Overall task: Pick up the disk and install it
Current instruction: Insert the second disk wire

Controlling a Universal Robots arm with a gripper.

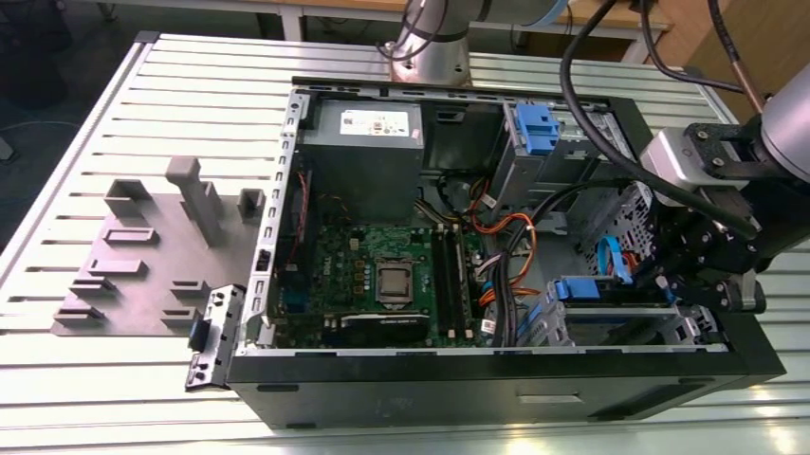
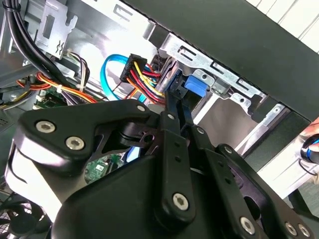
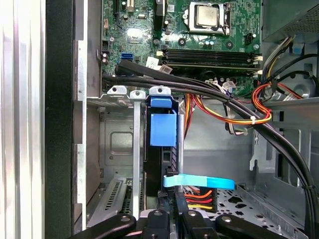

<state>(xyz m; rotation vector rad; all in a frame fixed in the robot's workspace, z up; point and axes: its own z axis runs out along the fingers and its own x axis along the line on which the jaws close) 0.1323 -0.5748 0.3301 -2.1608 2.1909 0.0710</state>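
Note:
The disk [image 3: 162, 128] stands on edge in a slot of the silver drive cage [image 3: 117, 196], its blue front edge toward the motherboard. In the exterior view that blue edge [image 1: 576, 287] shows at the case's lower right corner. My gripper [image 1: 658, 277] hangs over that corner. In both wrist views the black fingers [image 3: 155, 215] are together at the disk's rear end, and the gripper [image 2: 178, 107] looks shut with no disk between them, away from the blue edge [image 2: 197, 85]. A light blue flat cable [image 3: 199, 181] crosses beside the disk near the fingers.
The open black computer case [image 1: 506, 393] lies on a slatted metal table [image 1: 114, 398]. Inside are a grey power supply [image 1: 367, 133], a green motherboard [image 1: 379, 265] and coloured cable bundles [image 3: 249, 117]. A grey fixture plate [image 1: 139, 256] lies at the exterior view's left.

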